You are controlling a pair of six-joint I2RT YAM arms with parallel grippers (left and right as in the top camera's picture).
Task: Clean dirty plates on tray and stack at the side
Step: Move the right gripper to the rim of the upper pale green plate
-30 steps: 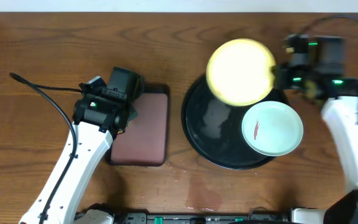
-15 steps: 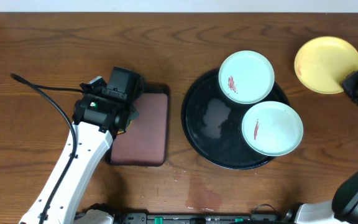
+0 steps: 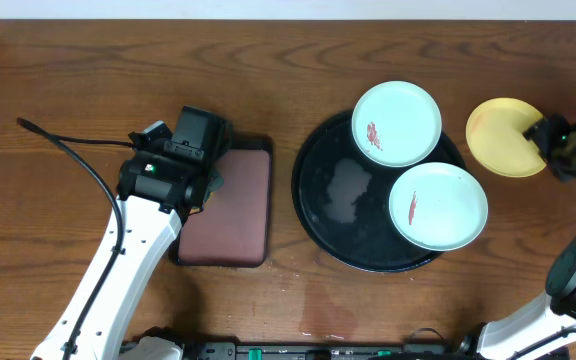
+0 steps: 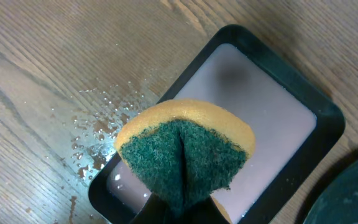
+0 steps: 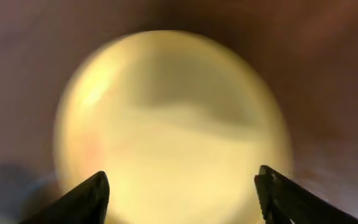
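Wood table (image 3: 68,60) w/ blk tray (image 3: 338,200), maroon tray (image 3: 238,215)

Glossy blk tray (image 3: 330,195), wood-grain tabletop (image 3: 88,60), rough green scrub sponge (image 4: 185,155) w/ yellow foam, smooth mint plates (image 3: 397,123)

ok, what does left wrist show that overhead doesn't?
Only left wrist: most of the folded sponge, green scourer outward, above the maroon tray, plus water droplets on the table. Only overhead: far mint plate and near mint plate on the black tray, yellow plate off it, at the right gripper. Both: maroon tray, table, black tray's edge.
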